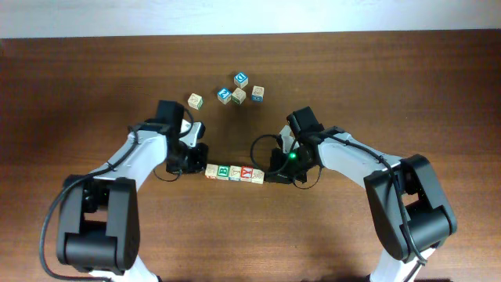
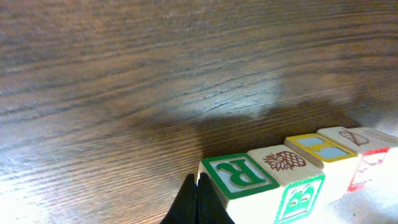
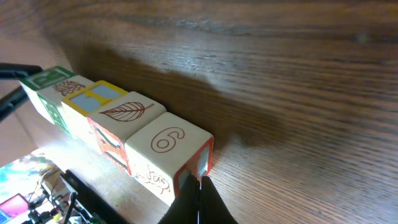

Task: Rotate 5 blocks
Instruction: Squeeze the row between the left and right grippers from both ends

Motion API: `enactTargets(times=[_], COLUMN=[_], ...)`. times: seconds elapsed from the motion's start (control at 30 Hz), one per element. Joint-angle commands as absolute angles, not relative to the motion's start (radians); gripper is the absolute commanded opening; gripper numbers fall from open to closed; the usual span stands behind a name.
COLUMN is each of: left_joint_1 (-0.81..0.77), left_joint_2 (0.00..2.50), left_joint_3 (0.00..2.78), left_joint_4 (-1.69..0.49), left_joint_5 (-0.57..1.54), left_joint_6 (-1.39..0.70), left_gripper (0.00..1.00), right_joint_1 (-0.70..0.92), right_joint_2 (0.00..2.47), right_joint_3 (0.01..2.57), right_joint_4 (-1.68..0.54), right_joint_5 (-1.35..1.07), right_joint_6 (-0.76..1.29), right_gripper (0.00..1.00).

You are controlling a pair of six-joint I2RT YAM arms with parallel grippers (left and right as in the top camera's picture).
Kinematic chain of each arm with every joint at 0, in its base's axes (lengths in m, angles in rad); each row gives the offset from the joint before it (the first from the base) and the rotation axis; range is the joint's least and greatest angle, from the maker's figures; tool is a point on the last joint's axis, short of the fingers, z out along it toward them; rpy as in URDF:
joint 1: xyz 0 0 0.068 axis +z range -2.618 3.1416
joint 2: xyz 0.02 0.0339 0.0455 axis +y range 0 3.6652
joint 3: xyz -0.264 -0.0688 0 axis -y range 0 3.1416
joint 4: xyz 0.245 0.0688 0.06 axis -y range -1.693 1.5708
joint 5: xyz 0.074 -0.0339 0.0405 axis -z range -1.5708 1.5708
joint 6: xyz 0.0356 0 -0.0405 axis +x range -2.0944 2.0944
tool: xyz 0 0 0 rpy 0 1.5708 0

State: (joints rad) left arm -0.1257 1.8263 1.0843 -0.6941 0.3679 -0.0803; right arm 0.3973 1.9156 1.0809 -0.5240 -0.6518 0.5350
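Finding 1: We record a row of five blocks (image 1: 235,171) lying about the middle of the tabletop (image 1: 376,86), parallel to its far edge, each block touching the next. From above, a green "B" and a red "Y" can be read on the row.

Finding 2: From the left end, the wrist views show an "R" block (image 2: 239,174) framed in green. Then come a pineapple block (image 2: 286,160) with a green "B" on an adjoining face, a yellow-framed block (image 2: 320,148), a leaf block (image 3: 127,112) and a "6" block (image 3: 168,142).

Finding 3: The left fingers (image 2: 189,202) are pressed together with nothing between them. Their tips sit at the outer end of the "R" block.

Finding 4: The right fingers (image 3: 193,208) are likewise closed on nothing. Their tips meet the red-framed end face of the "6" block. The row thus lies between the two arms.

Finding 5: Five other cubes lie loose between the row and the far edge. Two are blue-faced cubes (image 1: 240,78) and three are light-wood cubes (image 1: 195,100). All are well apart from the row.
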Motion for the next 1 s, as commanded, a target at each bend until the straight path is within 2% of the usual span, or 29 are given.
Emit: enactTargets(times=[0.0, 0.23, 0.4, 0.57, 0.7, 0.97], left_joint_1=[-0.061, -0.042, -0.022, 0.008, 0.007, 0.007], left_joint_2=[1.818, 1.818, 1.818, 1.818, 1.818, 1.885], left_joint_3=[1.080, 1.080, 1.080, 1.080, 1.080, 1.080], left_joint_4=[-0.704, -0.755, -0.743, -0.692, -0.682, -0.688], left_joint_5=[0.565, 0.548, 0.422, 0.430, 0.565, 0.576], left_joint_6=[0.051, 0.058, 0.059, 0.108, 0.130, 0.129], left_gripper=[0.00, 0.00, 0.00, 0.00, 0.00, 0.00], right_joint_1=[0.403, 0.397, 0.397, 0.397, 0.397, 0.397], right_joint_2=[1.924, 1.924, 1.924, 1.924, 1.924, 1.924], right_joint_3=[1.099, 1.098, 1.098, 1.098, 1.098, 1.098], right_joint_4=[-0.524, -0.539, -0.539, -0.539, -0.538, -0.538], right_joint_5=[-0.729, -0.726, -0.725, -0.725, -0.724, -0.721], right_joint_6=[0.508, 0.505, 0.498, 0.494, 0.494, 0.494], right_gripper=[0.04, 0.04, 0.04, 0.04, 0.04, 0.04])
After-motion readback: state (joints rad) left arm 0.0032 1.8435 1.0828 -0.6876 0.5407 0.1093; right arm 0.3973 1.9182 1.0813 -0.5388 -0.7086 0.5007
